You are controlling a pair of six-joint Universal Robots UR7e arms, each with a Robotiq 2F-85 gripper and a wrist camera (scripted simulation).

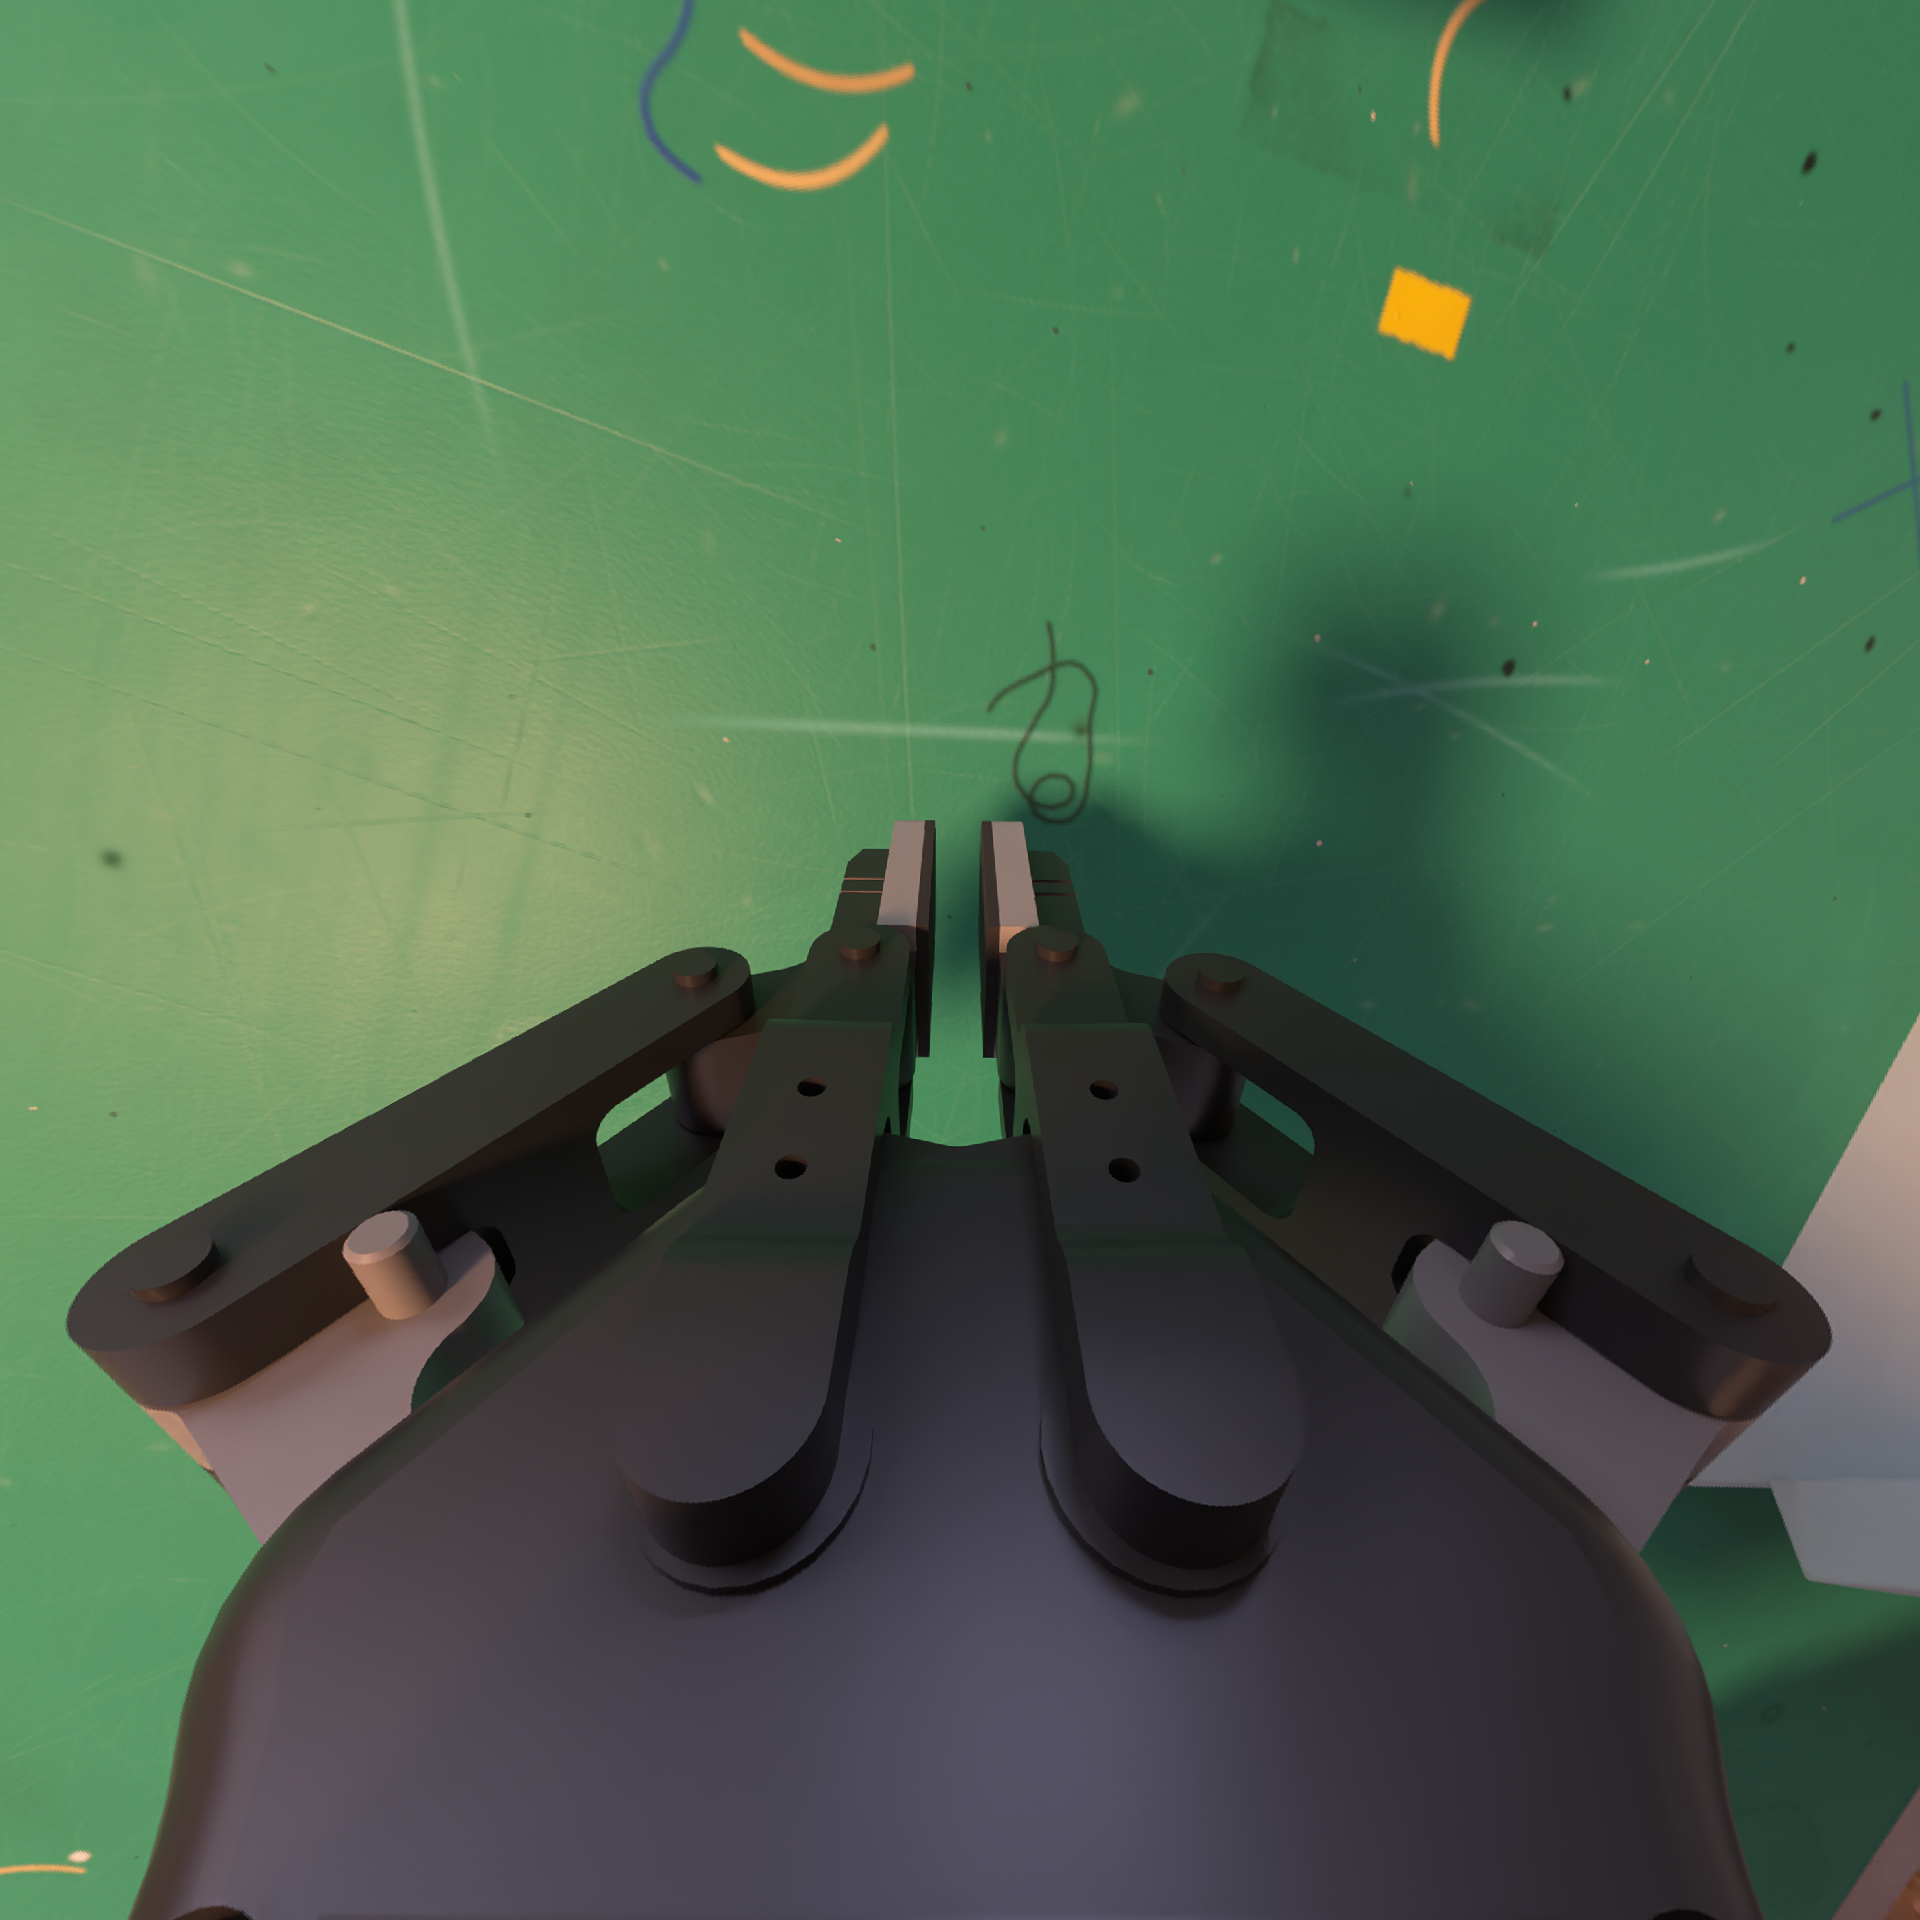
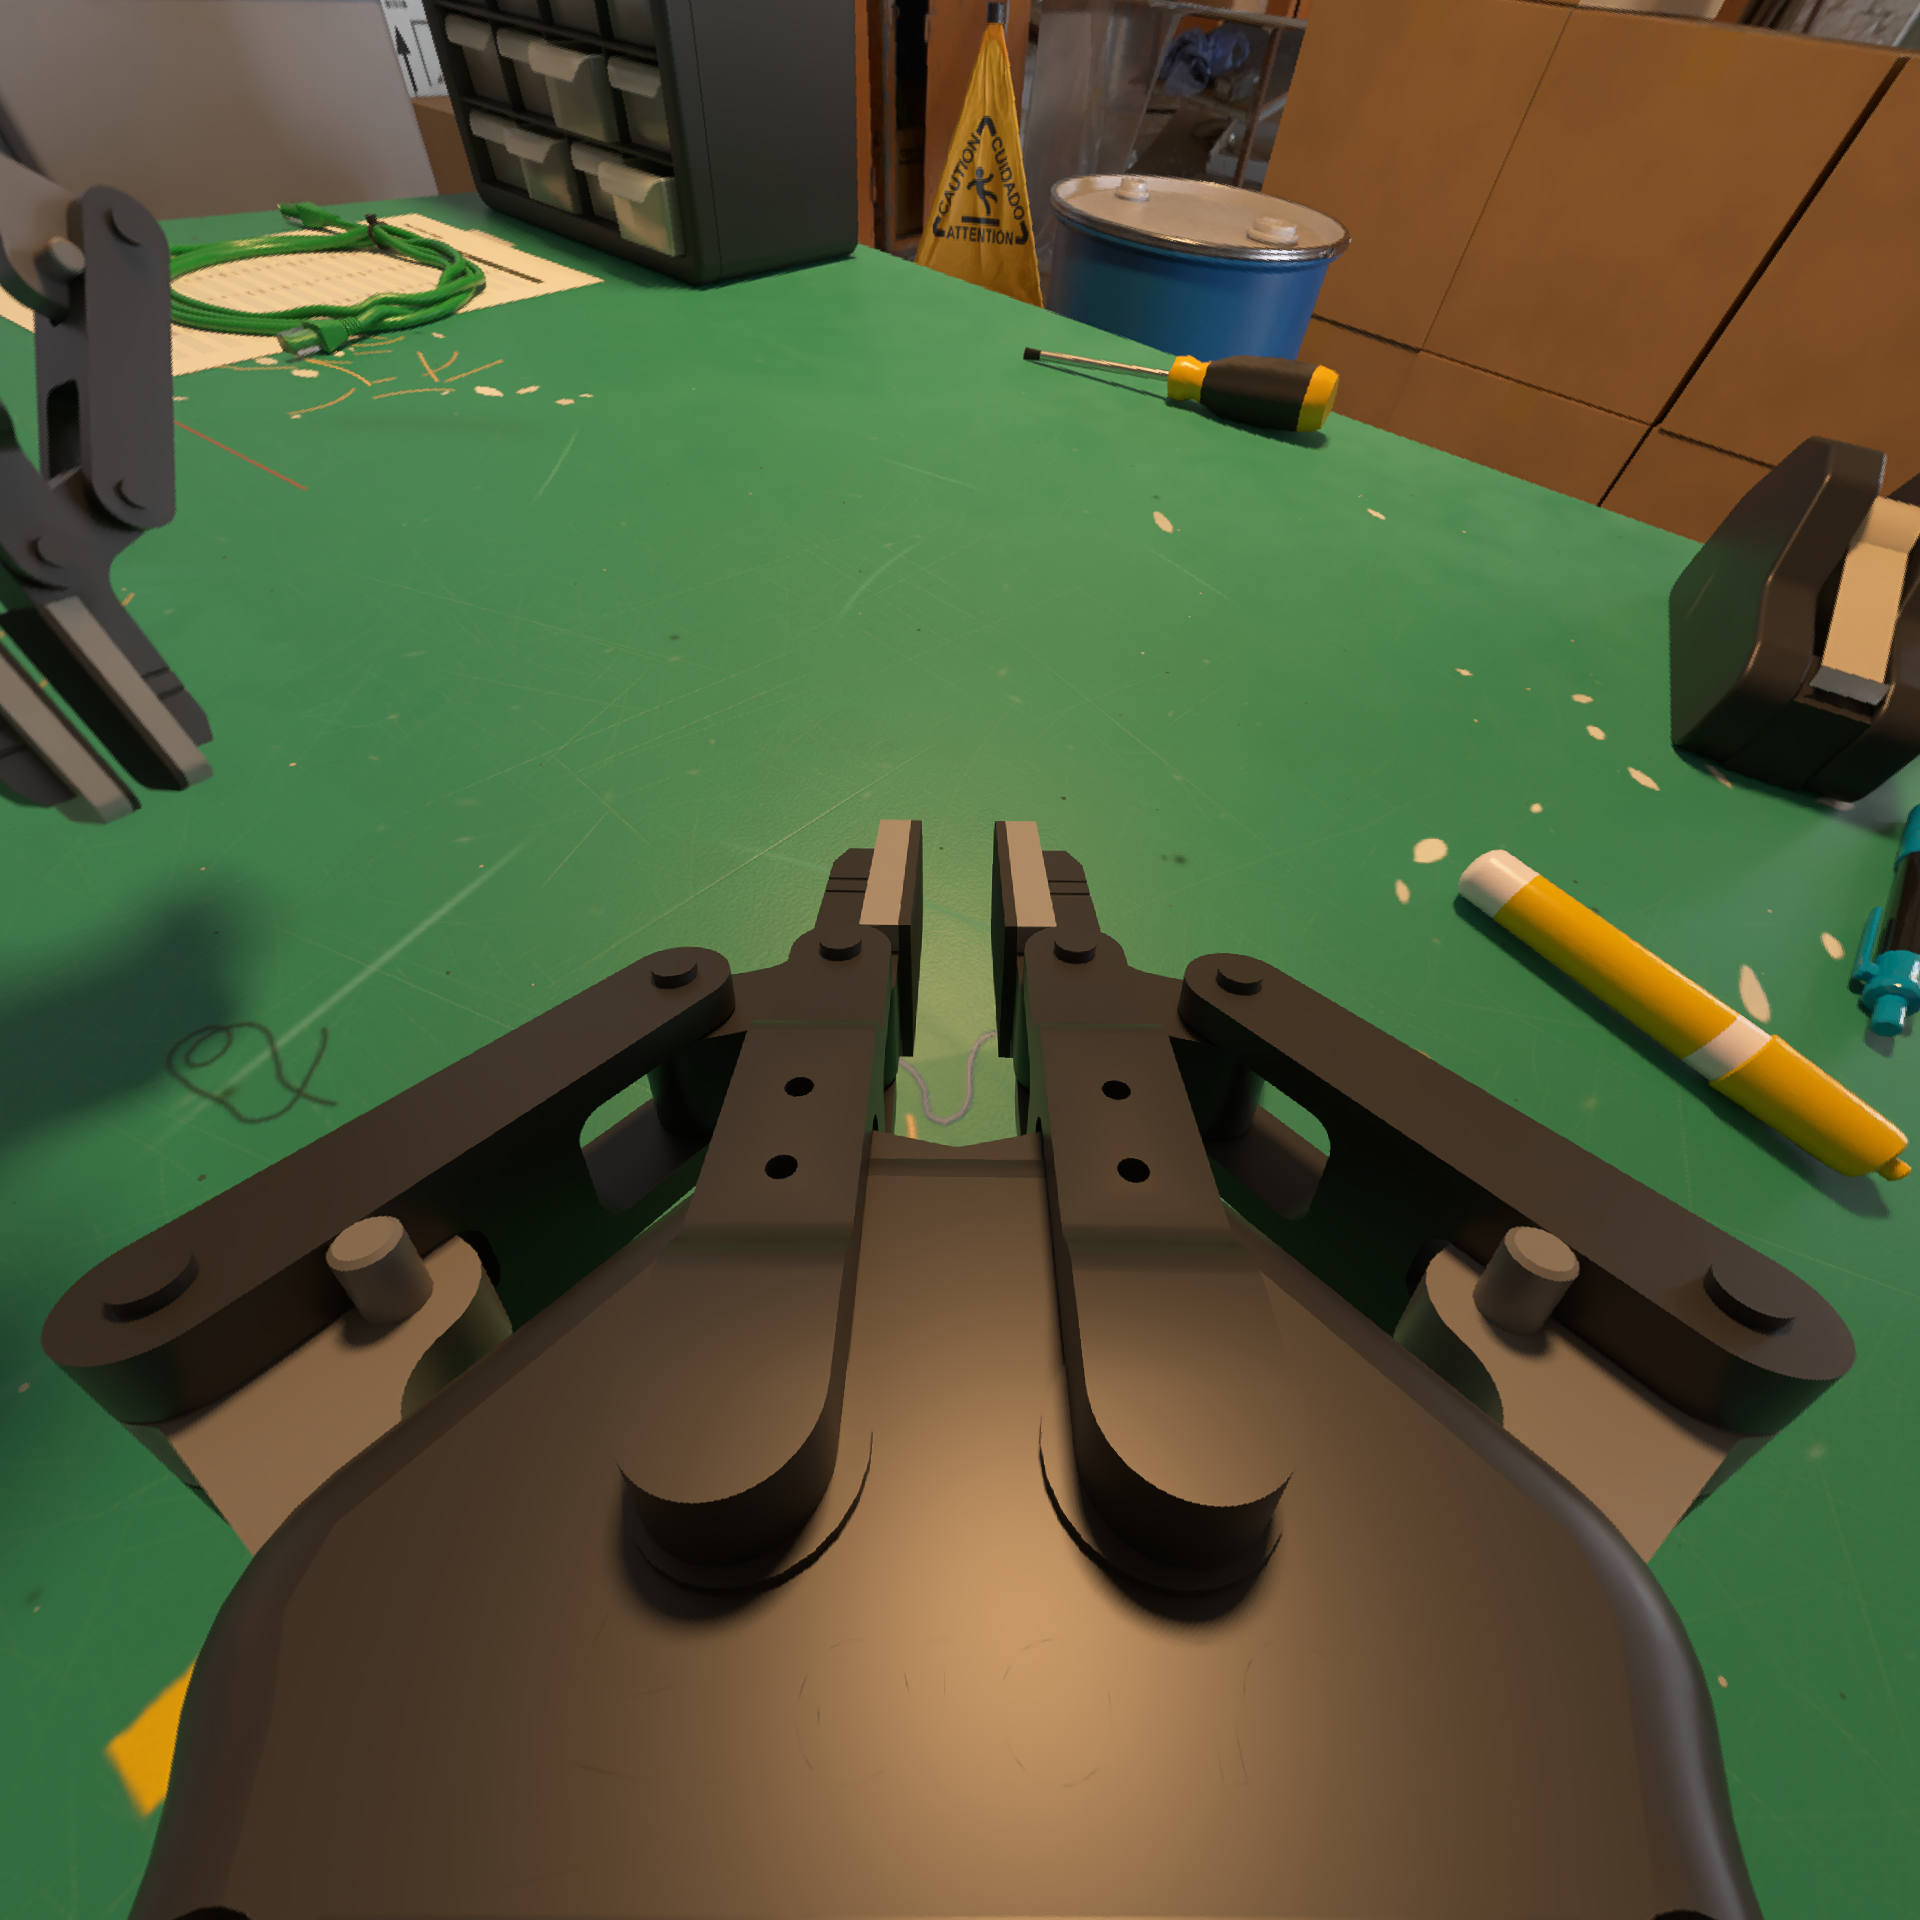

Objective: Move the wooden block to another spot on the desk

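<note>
No wooden block shows in either view. My left gripper (image 1: pixel 958 831) points down at the green desk mat (image 1: pixel 520 623), jaws nearly together with nothing between them. It also shows at the left edge of the right wrist view (image 2: pixel 125 784), hanging above the mat. My right gripper (image 2: pixel 957 831) is low over the middle of the mat (image 2: pixel 727 623), jaws nearly together and empty. A small flat yellow square (image 1: pixel 1423 312) lies on the mat ahead and right of the left gripper; it also shows in the right wrist view (image 2: pixel 151 1756).
A yellow marker (image 2: pixel 1662 1008), a teal pen (image 2: pixel 1896 956) and a black tape dispenser (image 2: pixel 1797 623) lie at the right. A screwdriver (image 2: pixel 1247 390) lies near the far edge. A green cable (image 2: pixel 322 281) on paper and a drawer cabinet (image 2: pixel 665 125) stand at the back. A pale box (image 1: pixel 1860 1351) is at the right.
</note>
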